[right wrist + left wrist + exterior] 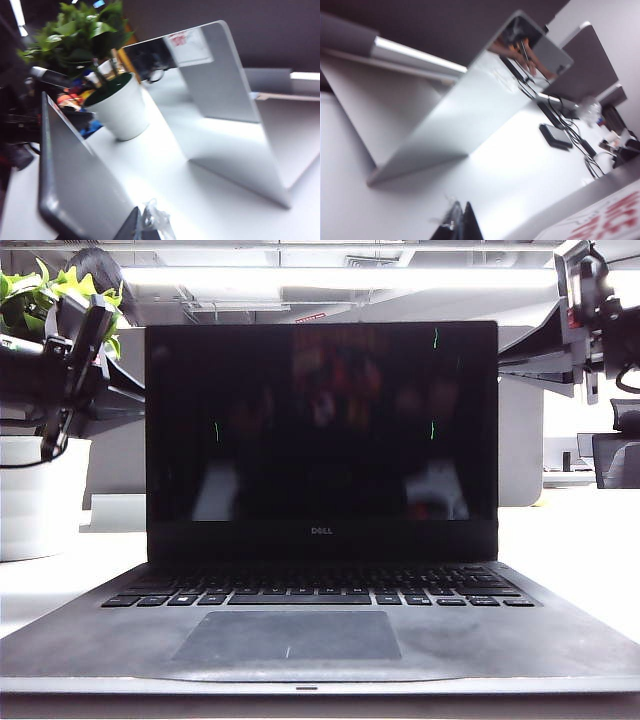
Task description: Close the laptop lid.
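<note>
The laptop lid [320, 425] stands upright in the middle of the table [590, 540], glossy black screen facing the exterior camera, keyboard deck [320, 625] spread flat in front of it. Not yet closed; hinge fully open, roughly a right angle to the deck.

My left gripper [65, 390] hangs beside the lid's upper left corner, slightly behind its plane. My right gripper [590, 325] sits beside the upper right corner, also behind. Neither touches the lid. Fingertips of the left [460, 225] show only as a dark pair pressed close together, nothing between them. Right fingers [145, 225]: tips barely in frame with something crinkled at them; they are shut on nothing.

Key relation: the lid's long top edge runs left to right between my two grippers, and its silver back faces me. My right wrist view shows that back [75, 170] close alongside the fingers; my left wrist view catches only a corner with red lettering [605, 220]. The right arm looks nearer to the back face.

Judgement: the closing push must go on the top edge, from behind, toward the keyboard. Potted plant [107, 65] and grey panel [235, 115] behind are clear of that arc.
</note>
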Controlling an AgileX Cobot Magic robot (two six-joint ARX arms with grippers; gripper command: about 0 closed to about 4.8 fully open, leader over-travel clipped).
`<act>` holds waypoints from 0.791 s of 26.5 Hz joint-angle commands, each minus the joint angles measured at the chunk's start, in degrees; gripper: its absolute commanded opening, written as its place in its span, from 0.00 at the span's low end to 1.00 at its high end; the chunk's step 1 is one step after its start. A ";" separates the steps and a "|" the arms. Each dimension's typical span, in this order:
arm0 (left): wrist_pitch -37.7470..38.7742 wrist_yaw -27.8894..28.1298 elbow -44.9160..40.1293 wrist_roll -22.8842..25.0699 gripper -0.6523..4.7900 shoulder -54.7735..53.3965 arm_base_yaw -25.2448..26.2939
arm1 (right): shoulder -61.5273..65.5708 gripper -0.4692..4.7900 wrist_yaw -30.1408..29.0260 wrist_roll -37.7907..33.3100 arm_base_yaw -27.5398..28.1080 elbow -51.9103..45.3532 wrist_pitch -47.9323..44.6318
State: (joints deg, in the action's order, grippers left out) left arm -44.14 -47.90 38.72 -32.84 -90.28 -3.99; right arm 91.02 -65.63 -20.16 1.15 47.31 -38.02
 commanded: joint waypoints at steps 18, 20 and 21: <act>6.78 -18.47 0.15 -10.10 0.11 0.17 -1.22 | -0.26 0.09 -13.22 -3.52 -0.04 -0.02 20.39; 7.67 -19.56 0.15 -10.12 0.11 0.17 -1.22 | -0.26 0.09 -14.19 -2.12 -0.07 -0.02 22.97; 8.48 -19.91 0.15 -10.05 0.11 0.17 -1.22 | -0.26 0.09 -14.16 -1.99 -0.07 -0.04 24.13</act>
State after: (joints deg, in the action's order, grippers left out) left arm -37.15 -65.28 38.74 -43.27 -90.28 -4.60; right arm 91.00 -78.83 -23.03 1.10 47.27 -15.49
